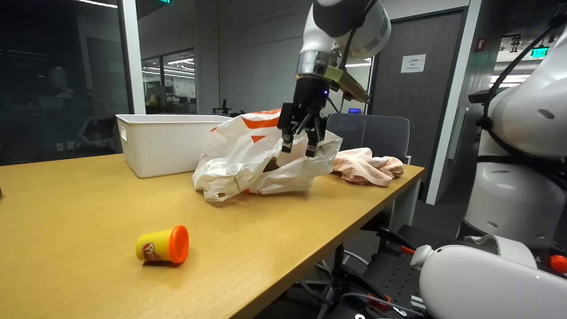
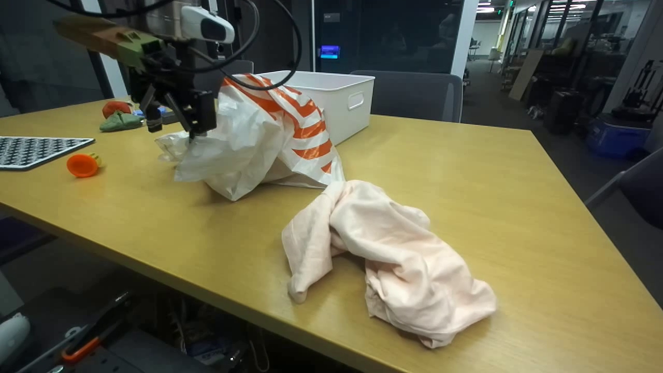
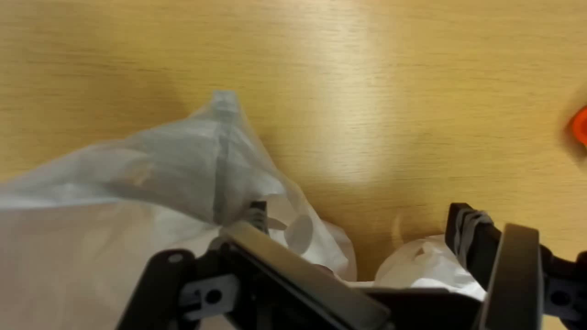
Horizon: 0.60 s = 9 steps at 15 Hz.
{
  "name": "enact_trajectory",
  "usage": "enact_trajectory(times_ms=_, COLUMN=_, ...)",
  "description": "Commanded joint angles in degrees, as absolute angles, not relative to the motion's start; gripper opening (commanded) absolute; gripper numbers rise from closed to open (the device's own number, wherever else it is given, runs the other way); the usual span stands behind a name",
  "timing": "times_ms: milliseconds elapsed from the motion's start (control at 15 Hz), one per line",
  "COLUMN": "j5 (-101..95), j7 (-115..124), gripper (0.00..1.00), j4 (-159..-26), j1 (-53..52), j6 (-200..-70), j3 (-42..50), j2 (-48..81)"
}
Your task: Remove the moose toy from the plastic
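The plastic (image 1: 234, 155), a crumpled white bag with orange print, lies on the table in both exterior views. Through its opening a small brown patch of the moose toy (image 1: 271, 165) shows; the bag hides the remainder. My gripper (image 1: 299, 149) points down at the bag's mouth, its jaws spread wide. In the wrist view the gripper (image 3: 359, 213) has bare table and loose folds of plastic (image 3: 169, 165) between its fingers, with nothing held. The left fingertip there sits against or behind the thin film; I cannot tell whether they touch.
Behind the bag stands a white bin (image 1: 164, 144). A pinkish cloth (image 2: 399, 259) lies beside the bag. A yellow can with an orange lid (image 1: 161, 245) rests on its side near the table edge (image 1: 310, 261). A grid panel (image 2: 41, 151) and a green item (image 2: 121, 121) lie farther off.
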<state>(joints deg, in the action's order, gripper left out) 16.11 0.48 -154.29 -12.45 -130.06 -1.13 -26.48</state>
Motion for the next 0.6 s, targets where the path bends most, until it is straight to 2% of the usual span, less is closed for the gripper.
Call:
enact_trajectory(times_ms=0, j5=14.1, j7=-0.67, gripper=1.0, j4=-153.8, j1=-10.17, j6=-135.63, j3=-2.79, j2=-22.69)
enact_trajectory(times_ms=200, j5=14.52, j7=-1.3, gripper=1.0, j4=-153.61, j1=-9.66, j6=-138.32, j3=-2.21, j2=-22.76)
enact_trajectory(times_ms=533, j5=6.38, j7=1.78, gripper=1.0, j4=-155.37, j1=-5.87, j6=-150.13, j3=-4.78, j2=-19.12)
